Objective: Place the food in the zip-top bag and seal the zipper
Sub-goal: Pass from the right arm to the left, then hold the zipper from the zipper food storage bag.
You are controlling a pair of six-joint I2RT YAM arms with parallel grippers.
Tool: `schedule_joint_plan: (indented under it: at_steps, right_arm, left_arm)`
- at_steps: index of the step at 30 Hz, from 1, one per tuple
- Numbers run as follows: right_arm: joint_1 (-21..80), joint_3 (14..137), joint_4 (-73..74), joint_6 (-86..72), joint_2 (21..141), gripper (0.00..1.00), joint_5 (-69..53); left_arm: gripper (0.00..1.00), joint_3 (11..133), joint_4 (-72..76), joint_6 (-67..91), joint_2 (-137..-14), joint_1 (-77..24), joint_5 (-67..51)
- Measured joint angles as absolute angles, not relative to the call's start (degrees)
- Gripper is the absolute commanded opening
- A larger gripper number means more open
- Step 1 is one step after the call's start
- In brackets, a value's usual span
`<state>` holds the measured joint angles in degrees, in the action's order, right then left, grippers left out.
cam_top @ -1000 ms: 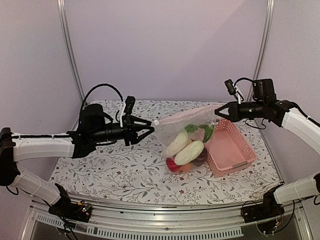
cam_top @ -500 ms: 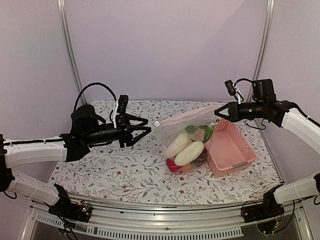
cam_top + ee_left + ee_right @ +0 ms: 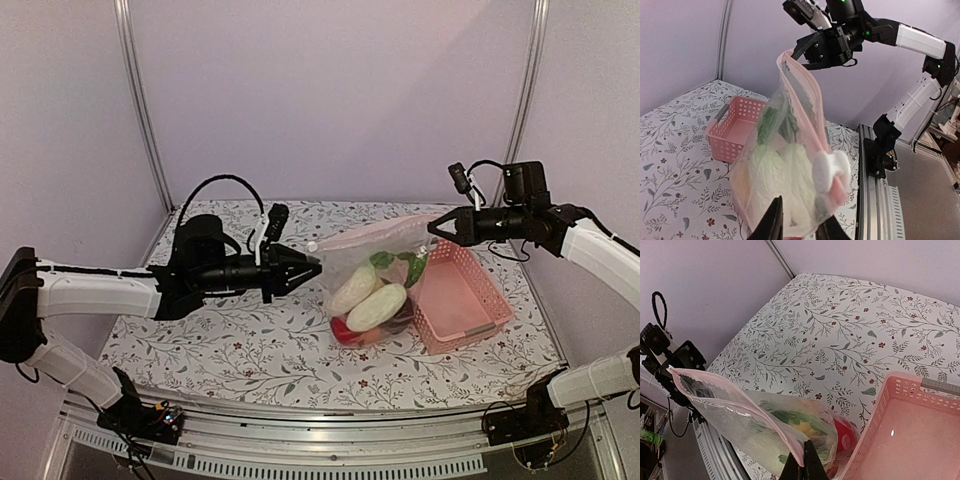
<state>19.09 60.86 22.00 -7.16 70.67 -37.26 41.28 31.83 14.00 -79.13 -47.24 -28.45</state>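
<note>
Food: white oblong pieces, green pieces and a red round one, the food (image 3: 375,300) lies heaped in the bottom of the zip-top bag (image 3: 350,262). None shows loose on the flowered table (image 3: 230,350), so the loading looks done.

Bag: its belly rests on the table and its mouth edge is stretched up between the two arms. It stands just beside the pink basket (image 3: 470,305); I cannot tell whether they touch.

Left gripper: the left gripper (image 3: 312,268) sits at the bag's left end, just under the white slider (image 3: 830,170). Its fingers are a narrow gap apart and grip nothing that shows. Whether the film touches them is hard to tell.

Zipper: the zipper (image 3: 372,232) runs as a pinkish strip from the slider up to the far corner. The pictures do not settle whether it is pressed shut. By my reading, sealing is the step that remains.

Right gripper: farthest back and highest, the right gripper (image 3: 437,226) is clamped tight on the bag's right top corner, holding the mouth edge aloft.
</note>
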Motion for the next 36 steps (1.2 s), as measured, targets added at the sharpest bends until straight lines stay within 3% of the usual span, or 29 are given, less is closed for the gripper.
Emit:
schedule_joint_plan:
  at_steps: [6, 9, 12, 18, 23, 27, 36]
  right_arm:
    - [19.09, 60.23, 21.58, -7.55, 70.72, 0.00, -37.50]
    - [19.09, 60.23, 21.50, -7.55, 70.72, 0.00, -37.50]
    - [19.07, 60.25, 21.63, -7.53, 70.72, 0.21, -37.54]
    - [19.31, 67.99, 27.11, -5.06, 71.00, 0.45, -37.15]
    - [23.97, 78.54, 28.88, -0.49, 70.67, 0.46, -35.48]
    - [33.50, 83.94, 30.94, 3.62, 72.31, 0.43, -33.65]
    - [46.09, 89.19, 33.30, 10.13, 86.65, 0.42, -31.99]
  left_arm:
    - [0.08, 43.05, 33.23, 14.59, -81.06, -47.31, -29.10]
    - [0.00, 44.16, 32.99, 14.50, -81.03, -47.31, -29.06]
    - [0.00, 46.17, 30.81, 13.56, -80.88, -47.31, -29.12]
    - [0.00, 55.31, 19.38, 8.43, -80.86, -47.33, -30.33]
    - [0.00, 62.41, 6.94, 1.85, -80.88, -47.37, -31.73]
    - [0.00, 66.76, -2.68, -3.33, -80.95, -47.46, -33.06]
    - [0.00, 68.55, -11.64, -7.73, -80.95, -47.53, -34.11]
